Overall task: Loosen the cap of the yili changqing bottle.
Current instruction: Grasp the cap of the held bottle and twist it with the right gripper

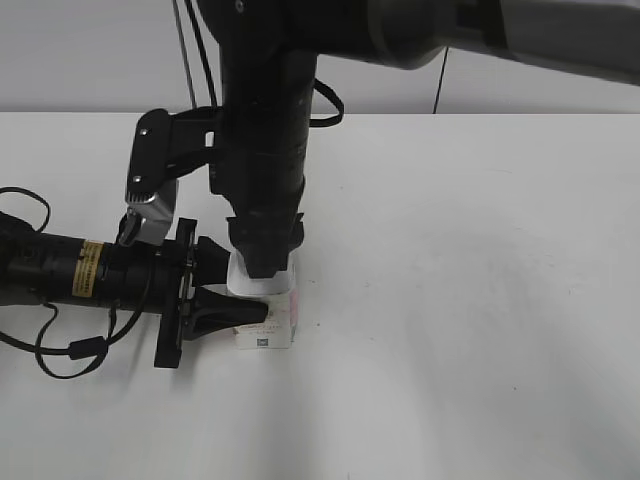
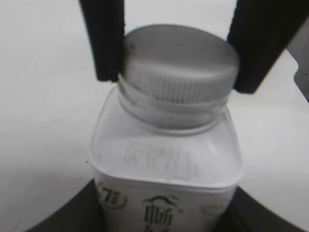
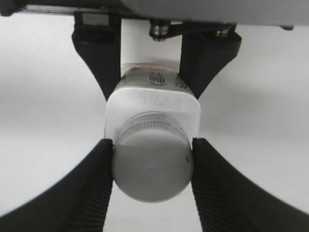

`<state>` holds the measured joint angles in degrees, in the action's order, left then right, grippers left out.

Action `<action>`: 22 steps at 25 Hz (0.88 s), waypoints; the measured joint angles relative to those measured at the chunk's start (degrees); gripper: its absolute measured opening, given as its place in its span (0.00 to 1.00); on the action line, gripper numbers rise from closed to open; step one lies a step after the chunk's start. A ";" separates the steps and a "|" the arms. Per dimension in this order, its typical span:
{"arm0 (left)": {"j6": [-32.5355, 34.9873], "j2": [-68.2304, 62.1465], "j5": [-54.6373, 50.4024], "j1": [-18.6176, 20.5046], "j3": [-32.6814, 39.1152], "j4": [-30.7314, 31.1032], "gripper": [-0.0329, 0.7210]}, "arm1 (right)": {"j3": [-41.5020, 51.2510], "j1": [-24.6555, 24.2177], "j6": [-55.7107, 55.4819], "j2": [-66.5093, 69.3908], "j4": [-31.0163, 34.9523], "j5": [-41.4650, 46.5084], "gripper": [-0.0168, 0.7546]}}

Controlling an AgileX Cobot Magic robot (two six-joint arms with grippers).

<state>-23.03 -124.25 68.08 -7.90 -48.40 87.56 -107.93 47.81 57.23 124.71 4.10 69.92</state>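
Note:
The yili changqing bottle (image 1: 278, 322) stands upright on the white table; it is small, white and squarish, with a code mark near its base. My left gripper (image 1: 236, 316) reaches in from the left and is shut on the bottle's body (image 2: 164, 159). My right gripper (image 1: 262, 268) comes straight down from above and is shut on the cap, which it hides in the exterior view. The round white ribbed cap (image 3: 152, 169) sits between the right jaws (image 3: 152, 147). In the left wrist view the cap (image 2: 178, 63) sits on the neck, with the right gripper's fingers on both sides.
The white table (image 1: 480, 300) stretches out to the right and front of the bottle. Black cables (image 1: 40, 340) loop beside the left arm at the table's left edge. A grey wall (image 1: 90, 50) runs behind the table.

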 joint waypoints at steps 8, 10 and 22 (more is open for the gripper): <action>0.07 0.00 0.00 0.00 0.00 0.05 0.48 | -0.20 0.00 3.86 0.00 -0.11 0.06 0.53; 0.07 0.00 0.00 0.00 0.00 0.05 0.48 | -0.45 0.00 3.99 0.00 -0.16 0.25 0.53; -0.27 0.00 0.00 0.00 0.00 0.29 0.47 | -3.75 0.00 3.51 -1.96 -1.30 0.39 0.53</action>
<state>-23.30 -124.25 68.08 -7.90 -48.40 87.86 -111.68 47.81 60.74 122.75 2.79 70.31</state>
